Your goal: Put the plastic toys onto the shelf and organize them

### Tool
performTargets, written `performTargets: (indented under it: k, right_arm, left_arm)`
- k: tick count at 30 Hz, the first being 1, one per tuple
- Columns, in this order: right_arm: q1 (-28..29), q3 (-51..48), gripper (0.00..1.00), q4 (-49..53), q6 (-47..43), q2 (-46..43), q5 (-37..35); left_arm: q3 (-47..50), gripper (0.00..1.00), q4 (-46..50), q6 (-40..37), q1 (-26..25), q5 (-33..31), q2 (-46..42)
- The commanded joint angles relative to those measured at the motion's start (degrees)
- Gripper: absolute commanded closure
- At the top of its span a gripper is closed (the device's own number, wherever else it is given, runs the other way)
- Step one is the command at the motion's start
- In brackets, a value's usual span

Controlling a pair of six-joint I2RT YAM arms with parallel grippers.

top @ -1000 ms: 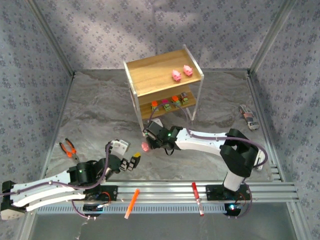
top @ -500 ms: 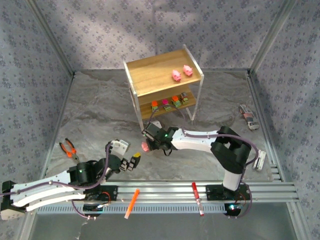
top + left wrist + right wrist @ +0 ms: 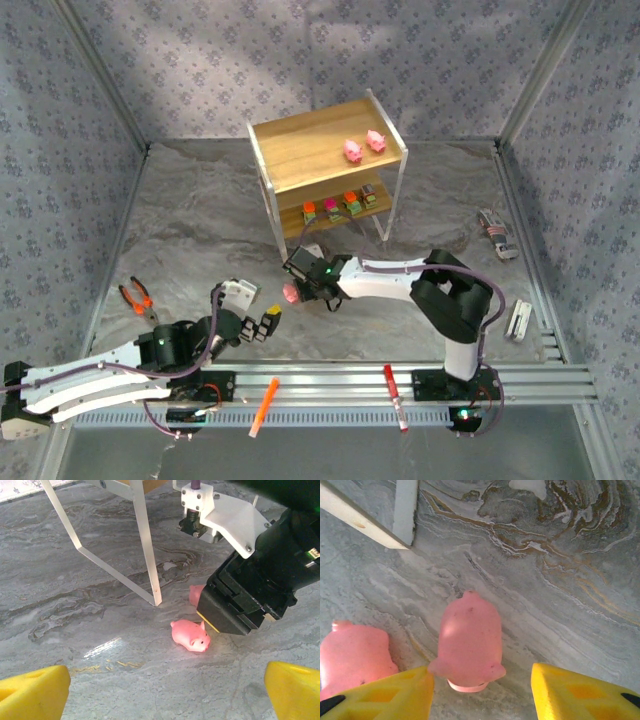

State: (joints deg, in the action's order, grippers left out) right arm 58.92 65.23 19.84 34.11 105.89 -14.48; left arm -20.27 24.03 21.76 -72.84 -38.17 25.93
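Down at the near rail, an orange marker and a red pen lie on the metal track. Just beyond, the left pincer hangs low over the worktop, and the left wrist camera has its yellow fingertips spread wide with nothing between them. Off to the left, orange-handled pliers lie by themselves.

Now the middle of the worktop. The right arm reaches across to the left, and the right pincer is down at the surface, close to the front leg of the shelf. From its own wrist camera, the right pincer is spread, one yellow fingertip well clear on the right, the other close by the pink pig that lies flat between them. I cannot tell if that near finger touches it. A second pig lies just to the left, outside the fingers.

Far side: on the shelf's top board stand a nearer pig and a farther pig, side by side towards the right edge. On the lower tier, a row of four blocky toys is lined up along the front.
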Motion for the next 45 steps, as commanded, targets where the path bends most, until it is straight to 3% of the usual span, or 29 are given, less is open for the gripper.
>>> performTargets:
  k: [1,23,45]
  right_arm:
    - [-0.4,1.9,0.46,0.4,1.0,1.2,0.0]
    - [-1.3,6.2,0.51,1.5,-0.1,4.3,0.2]
    - [-0.2,3.6,0.51,2.8,0.6,-0.6,-1.9]
  left_arm:
    - [-0.6,0.0,-0.4,0.2,0.3,0.4,-0.4]
    - [-0.6,0.0,-0.4,0.1,0.4,0.6,-0.6]
    - [-0.6,0.0,-0.4,0.1,0.3,0.5,-0.8]
